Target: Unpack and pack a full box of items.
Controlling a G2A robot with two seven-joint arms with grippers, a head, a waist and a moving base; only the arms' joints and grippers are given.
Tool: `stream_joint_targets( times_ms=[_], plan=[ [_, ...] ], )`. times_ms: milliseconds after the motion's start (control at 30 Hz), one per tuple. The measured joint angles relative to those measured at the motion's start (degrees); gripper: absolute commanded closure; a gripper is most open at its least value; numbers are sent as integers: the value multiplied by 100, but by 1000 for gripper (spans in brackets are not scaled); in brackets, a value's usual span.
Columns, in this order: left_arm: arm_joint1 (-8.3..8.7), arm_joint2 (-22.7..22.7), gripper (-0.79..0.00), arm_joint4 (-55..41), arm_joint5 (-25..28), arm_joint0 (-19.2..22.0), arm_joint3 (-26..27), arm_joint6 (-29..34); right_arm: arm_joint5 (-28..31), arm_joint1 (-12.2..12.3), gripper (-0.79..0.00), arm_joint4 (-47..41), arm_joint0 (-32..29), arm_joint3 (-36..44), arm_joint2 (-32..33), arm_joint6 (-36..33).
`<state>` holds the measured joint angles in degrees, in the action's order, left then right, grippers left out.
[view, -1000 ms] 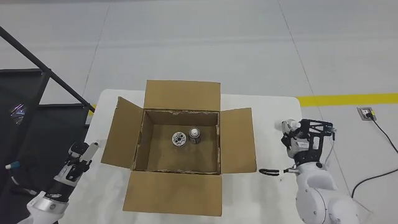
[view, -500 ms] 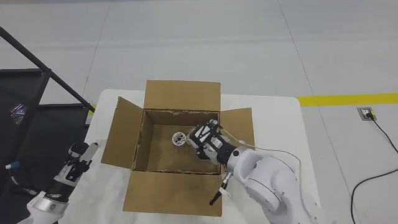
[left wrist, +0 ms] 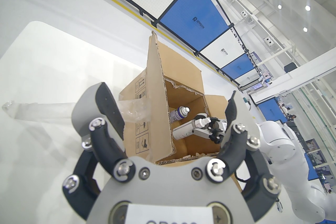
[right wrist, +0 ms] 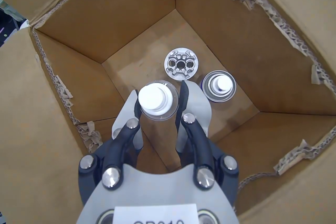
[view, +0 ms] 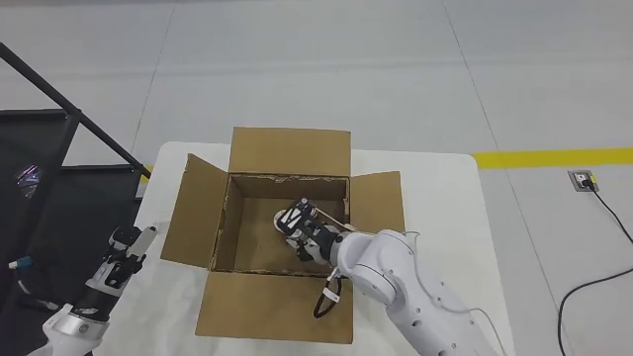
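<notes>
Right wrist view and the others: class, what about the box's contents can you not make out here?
1. Body of the bottle: right wrist view, hidden beneath its own cap and the right pincer.
2. Label of the can: right wrist view, seen from straight above; too small in the left wrist view.
3. The disc: left wrist view, hidden behind a flap of the box.

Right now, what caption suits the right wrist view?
Right gripper holds a white-capped bottle inside the brown cardboard box, beside a grey metal disc and purple spray can.
</notes>
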<state>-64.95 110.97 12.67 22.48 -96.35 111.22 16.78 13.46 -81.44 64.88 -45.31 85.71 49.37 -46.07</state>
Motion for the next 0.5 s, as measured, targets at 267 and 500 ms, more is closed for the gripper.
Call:
stream_joint_targets(
  times_ms=[267,500],
  plan=[
    [0,0,-785,0,0,0,0,0,38,-44,-489,-80,94,-271,-40,-32],
    [-2,-13,-785,18,-40,9,2,-26,183,8,-570,-85,-104,122,153,114]
  ],
)
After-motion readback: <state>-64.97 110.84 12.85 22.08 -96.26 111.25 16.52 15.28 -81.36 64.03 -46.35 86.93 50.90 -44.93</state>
